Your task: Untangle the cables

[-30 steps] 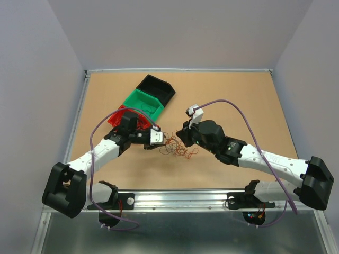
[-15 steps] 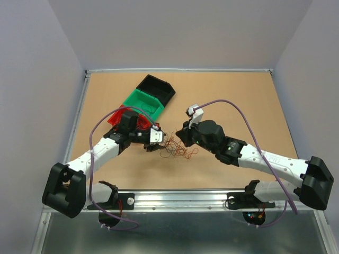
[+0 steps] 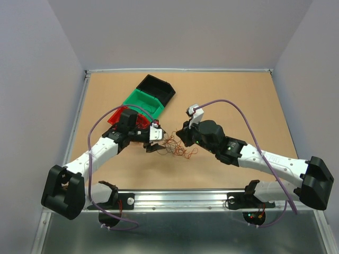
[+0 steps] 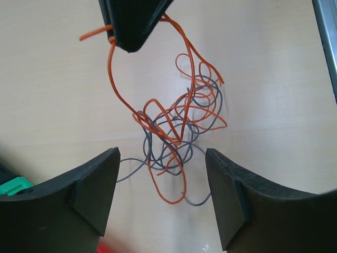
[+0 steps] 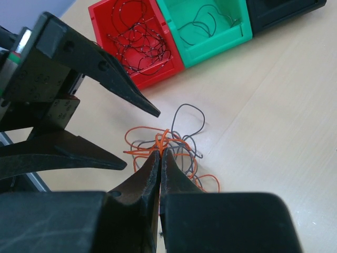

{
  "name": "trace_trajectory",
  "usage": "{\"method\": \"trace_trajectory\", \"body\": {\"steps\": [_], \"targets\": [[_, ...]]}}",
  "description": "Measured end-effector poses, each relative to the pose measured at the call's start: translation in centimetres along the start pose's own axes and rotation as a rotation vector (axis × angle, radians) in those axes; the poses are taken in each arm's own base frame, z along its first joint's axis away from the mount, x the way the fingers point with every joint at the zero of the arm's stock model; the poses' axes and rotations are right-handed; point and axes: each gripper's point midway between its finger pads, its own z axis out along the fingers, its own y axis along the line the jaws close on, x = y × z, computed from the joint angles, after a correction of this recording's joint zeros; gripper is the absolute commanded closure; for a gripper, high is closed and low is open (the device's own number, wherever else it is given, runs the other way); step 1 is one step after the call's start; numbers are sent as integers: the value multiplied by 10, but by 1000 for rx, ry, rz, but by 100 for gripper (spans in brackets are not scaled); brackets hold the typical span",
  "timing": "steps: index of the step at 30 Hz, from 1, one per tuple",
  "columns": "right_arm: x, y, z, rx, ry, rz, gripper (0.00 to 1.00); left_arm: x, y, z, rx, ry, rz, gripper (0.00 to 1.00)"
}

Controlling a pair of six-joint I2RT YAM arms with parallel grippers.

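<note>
The cables [image 3: 176, 148] are a small tangle of thin orange and dark grey wires hanging from my right gripper above the table between the two arms. In the left wrist view the tangle [image 4: 174, 126] lies just ahead of my left gripper [image 4: 163, 197], which is open and empty, one finger on each side of its lower loops. My right gripper [image 5: 160, 152] is shut on an orange wire at the top of the tangle [image 5: 176, 150]. Its closed tip [image 4: 131, 23] also shows in the left wrist view, with the orange wire hanging from it. In the top view the left gripper [image 3: 156, 143] and right gripper [image 3: 180, 139] face each other across the tangle.
A red bin [image 5: 139, 39] holding dark curly wires, a green bin [image 5: 210, 26] holding one dark wire and a black bin [image 3: 157, 88] stand in a row at the back left, just behind the left arm. A metal rail [image 3: 180, 197] runs along the near edge.
The left arm has shifted slightly, its gripper edging a little toward the back. The right gripper has kept its hold and place.
</note>
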Motion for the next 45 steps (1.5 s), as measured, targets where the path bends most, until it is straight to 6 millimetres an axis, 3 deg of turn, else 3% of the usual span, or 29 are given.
{"method": "trace_trajectory", "body": {"steps": [7, 11, 17, 35, 40, 45], "targets": [[0, -3, 1, 22, -5, 12, 99, -26, 10, -11, -68, -48, 19, 18], [0, -4, 1, 27, -4, 13, 99, -32, 13, -12, -86, -63, 27, 29], [0, -5, 2, 32, -7, 13, 100, -20, 14, -7, -79, -41, -12, 39], [2, -11, 2, 62, -16, 20, 99, 3, 8, 11, -51, 34, -62, 42], [1, -11, 2, 60, -18, 21, 99, 14, 6, 17, -38, 61, -85, 53], [0, -10, 2, 59, -22, 22, 99, 15, 7, 18, -41, 64, -78, 74]]}}
